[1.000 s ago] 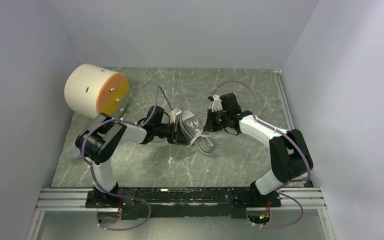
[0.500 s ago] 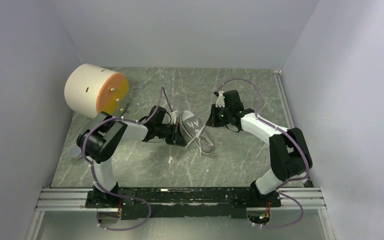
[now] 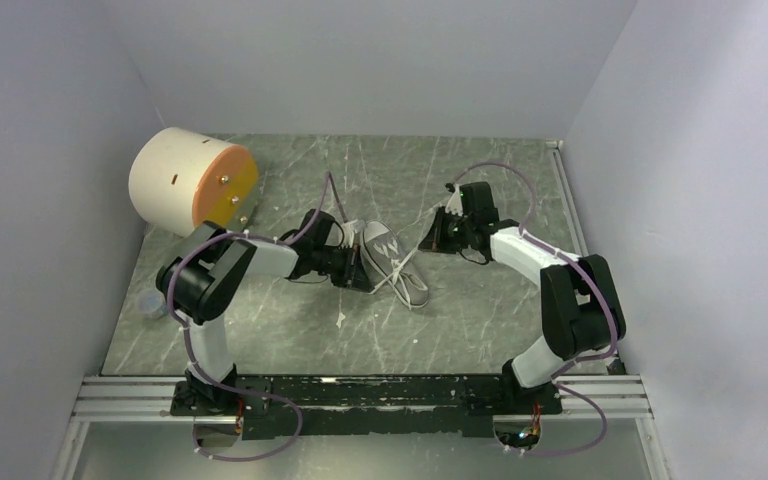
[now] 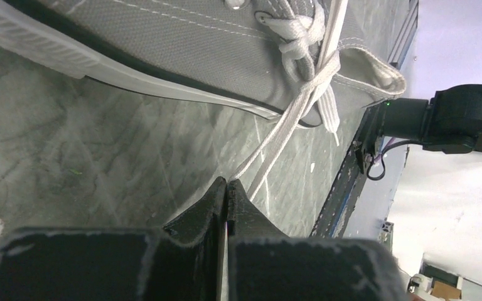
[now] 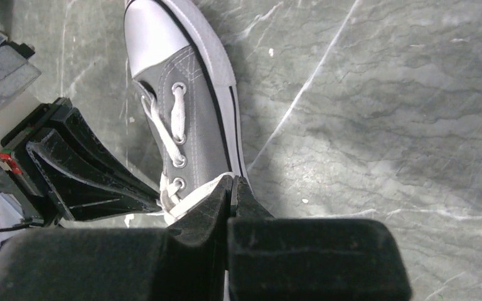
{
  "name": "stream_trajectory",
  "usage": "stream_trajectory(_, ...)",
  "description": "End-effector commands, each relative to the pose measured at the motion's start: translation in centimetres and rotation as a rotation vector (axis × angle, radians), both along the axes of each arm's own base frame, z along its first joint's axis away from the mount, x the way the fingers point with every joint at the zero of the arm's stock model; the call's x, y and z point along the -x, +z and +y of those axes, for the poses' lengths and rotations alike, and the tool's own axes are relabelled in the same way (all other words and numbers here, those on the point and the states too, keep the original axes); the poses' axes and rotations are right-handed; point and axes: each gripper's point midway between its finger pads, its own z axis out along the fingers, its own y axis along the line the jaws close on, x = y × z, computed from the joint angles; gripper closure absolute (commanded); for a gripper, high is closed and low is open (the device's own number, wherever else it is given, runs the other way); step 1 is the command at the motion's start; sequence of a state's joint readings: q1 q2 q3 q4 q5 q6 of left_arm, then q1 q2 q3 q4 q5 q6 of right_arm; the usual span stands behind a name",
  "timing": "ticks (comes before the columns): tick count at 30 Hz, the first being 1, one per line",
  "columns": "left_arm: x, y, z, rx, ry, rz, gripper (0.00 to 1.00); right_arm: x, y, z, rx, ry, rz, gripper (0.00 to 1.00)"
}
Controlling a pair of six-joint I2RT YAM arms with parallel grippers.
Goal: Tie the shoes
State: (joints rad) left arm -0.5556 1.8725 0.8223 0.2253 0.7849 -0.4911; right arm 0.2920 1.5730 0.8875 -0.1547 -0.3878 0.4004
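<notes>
Small grey canvas sneaker (image 3: 390,262) lay on marbled bench (image 3: 480,310).
Left pincer (image 4: 226,185) at nine o'clock, right pincer (image 5: 233,183) at two, each clenched a white lace (image 4: 280,127).

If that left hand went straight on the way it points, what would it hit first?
Probably the sneaker: the left hand, pinching a lace, points at its white sole rim.

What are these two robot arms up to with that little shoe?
They are tying a grey sneaker that lies between them. The left gripper and the right gripper are each shut on the white laces, one to each side, with the strands stretched tight. No bow shows yet.
</notes>
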Motion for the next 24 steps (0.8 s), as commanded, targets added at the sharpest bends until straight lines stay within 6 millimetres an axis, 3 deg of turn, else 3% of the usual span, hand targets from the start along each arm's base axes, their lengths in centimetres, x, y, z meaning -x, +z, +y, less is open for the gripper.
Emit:
stream_trajectory(1, 0.8, -2.3, 1.7, -0.082, -0.002, 0.047, 0.95, -2.8, -0.1, -2.1, -0.018, -0.099, -0.056, 1.00)
stream_trajectory(5, -0.2, -1.1, 1.0, -0.055, -0.020, 0.009, 0.95, -3.0, 0.2, -1.7, -0.027, -0.070, -0.065, 1.00)
stream_trajectory(9, -2.2, 0.6, 0.5, -0.073, -0.036, -0.070, 0.94, -1.9, 0.2, -0.2, -0.025, 0.027, -0.032, 1.00)
stream_trajectory(10, -2.6, 0.8, 0.6, -0.099, -0.038, -0.086, 0.84, -1.5, 0.3, 0.0, -0.032, 0.037, -0.026, 1.00)
stream_trajectory(13, -4.2, 1.8, 1.6, -0.202, -0.029, -0.150, 0.64, -0.6, 1.3, 0.4, -0.070, 0.045, -0.031, 0.70)
stream_trajectory(14, -4.6, 2.3, 2.0, -0.233, -0.021, -0.178, 0.56, -0.4, 1.7, 0.3, -0.070, 0.047, -0.037, 0.64)
stream_trajectory(15, -4.9, 3.0, 2.4, -0.252, -0.010, -0.210, 0.36, -0.2, 2.1, 0.2, -0.065, 0.053, -0.041, 0.61)
stream_trajectory(16, -5.0, 3.8, 2.8, -0.263, -0.003, -0.241, 0.26, 0.0, 2.3, 0.1, -0.055, 0.063, -0.042, 0.59)
stream_trajectory(19, -4.0, 6.1, 3.5, -0.275, -0.015, -0.295, 0.24, 0.0, 3.1, -0.6, -0.002, 0.083, -0.059, 0.54)
stream_trajectory(23, -0.7, 8.1, 3.1, -0.199, -0.088, -0.274, 0.29, -0.3, 4.2, -0.8, 0.015, 0.096, -0.106, 0.52)
stream_trajectory(24, 0.1, 8.7, 2.5, -0.163, -0.112, -0.267, 0.34, -0.3, 4.3, -0.6, 0.009, 0.105, -0.102, 0.52)
